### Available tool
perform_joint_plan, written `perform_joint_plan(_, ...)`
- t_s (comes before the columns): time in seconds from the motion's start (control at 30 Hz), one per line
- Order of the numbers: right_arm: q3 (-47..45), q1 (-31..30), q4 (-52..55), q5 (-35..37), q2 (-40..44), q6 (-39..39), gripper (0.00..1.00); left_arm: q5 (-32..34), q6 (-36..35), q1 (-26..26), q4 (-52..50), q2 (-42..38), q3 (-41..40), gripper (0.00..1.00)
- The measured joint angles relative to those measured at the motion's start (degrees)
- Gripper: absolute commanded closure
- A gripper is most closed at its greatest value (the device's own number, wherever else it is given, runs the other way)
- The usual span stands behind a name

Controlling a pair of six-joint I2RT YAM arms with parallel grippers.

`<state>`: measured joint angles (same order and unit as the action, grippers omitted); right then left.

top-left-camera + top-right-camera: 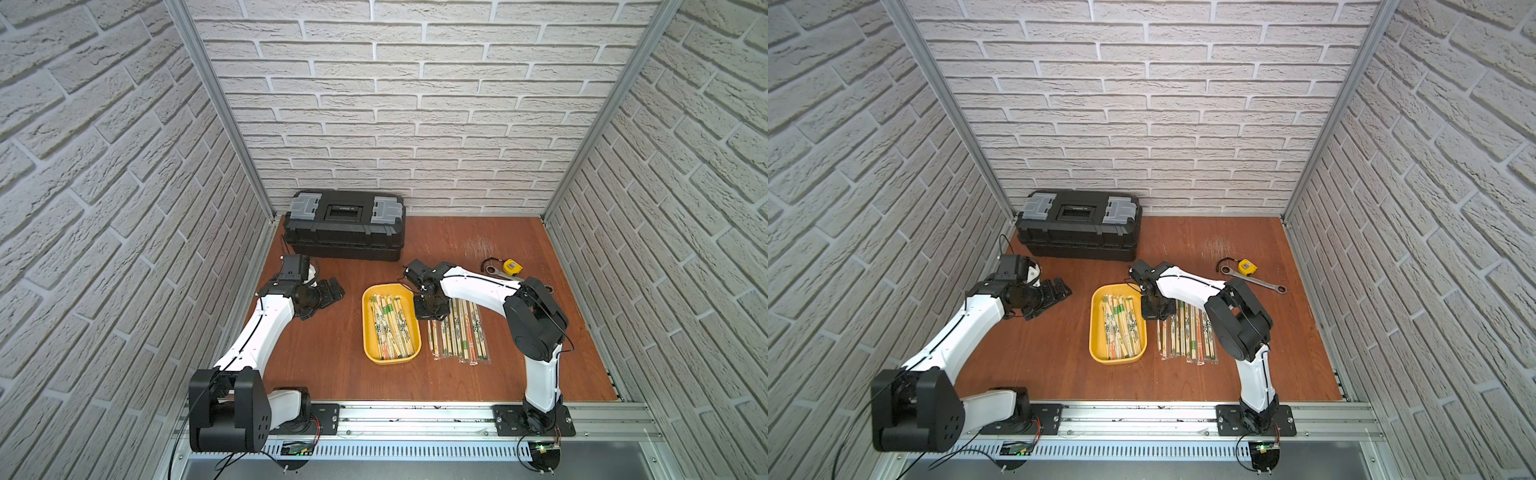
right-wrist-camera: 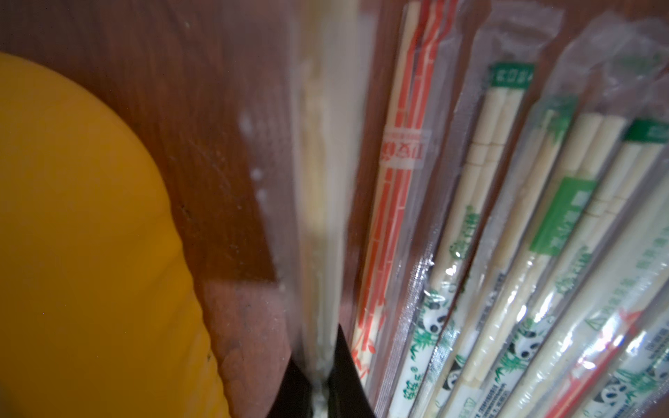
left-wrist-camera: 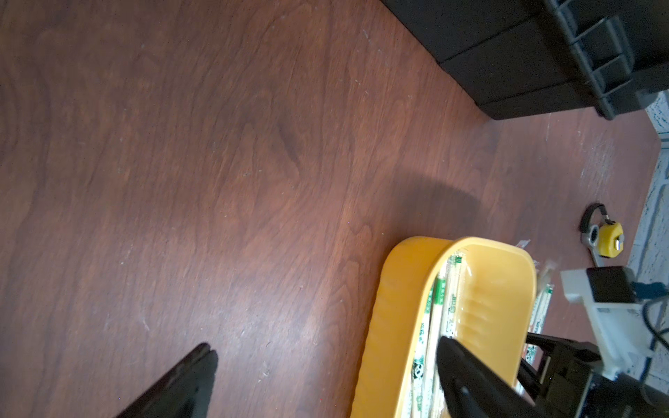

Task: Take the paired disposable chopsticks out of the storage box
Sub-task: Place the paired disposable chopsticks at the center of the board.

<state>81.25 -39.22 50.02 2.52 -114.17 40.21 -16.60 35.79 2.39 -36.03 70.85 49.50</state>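
The paired disposable chopsticks lie partly heaped in the storage box, just below the middle of both top views. The others form a row of clear sleeves on the table just right of the box. The row's upper ends are covered there by the right arm. The right gripper stands over the gap between box and row, its tips hidden under its own body from above. The right wrist view shows its fingers clamped together on one sleeved pair, which is too blurred to read its print or to tell whether it touches the table. The left gripper hangs left of the box with jaws spread wide and nothing between them, one finger cutting across the box's rim in its wrist view. Behind sits a black toolbox. At right, a yellow tape measure rests on a wrench.
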Motion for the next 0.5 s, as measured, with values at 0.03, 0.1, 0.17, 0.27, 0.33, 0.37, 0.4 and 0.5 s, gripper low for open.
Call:
perform_joint_plan(0.03, -0.35, 0.0, 0.02, 0.0, -0.11, 0.04, 0.88, 0.02, 0.0, 0.0, 0.0, 0.0, 0.0, 0.02)
perform_joint_plan(0.1, -0.83, 0.0, 0.02, 0.11, -0.11, 0.15, 0.83, 0.0, 0.0, 0.0, 0.0, 0.0, 0.0, 0.02)
perform_joint_plan(0.17, -1.01, 0.0, 0.0, 0.26, -0.11, 0.15, 0.8, 0.02, 0.02, 0.0, 0.0, 0.0, 0.0, 0.02)
perform_joint_plan(0.27, -1.03, 0.0, -0.09, 0.46, -0.11, 0.26, 0.77, 0.0, 0.0, 0.0, 0.02, 0.04, 0.0, 0.02)
perform_joint_plan(0.33, -1.03, 0.0, -0.09, 0.52, -0.07, 0.35, 0.77, 0.02, 0.0, 0.0, 0.02, 0.04, 0.0, 0.02)
perform_joint_plan(0.37, -1.03, 0.0, -0.09, 0.57, -0.04, 0.39, 0.77, 0.02, 0.0, 0.0, 0.02, 0.04, 0.0, 0.02)
perform_joint_plan(0.4, -1.05, 0.0, -0.09, 0.63, 0.04, 0.46, 0.77, 0.02, 0.0, 0.0, 0.02, 0.04, 0.0, 0.02)
perform_joint_plan(0.5, -1.18, -0.04, -0.07, 0.68, 0.63, 0.63, 0.77, 0.02, 0.0, 0.0, 0.02, 0.04, 0.0, 0.02)
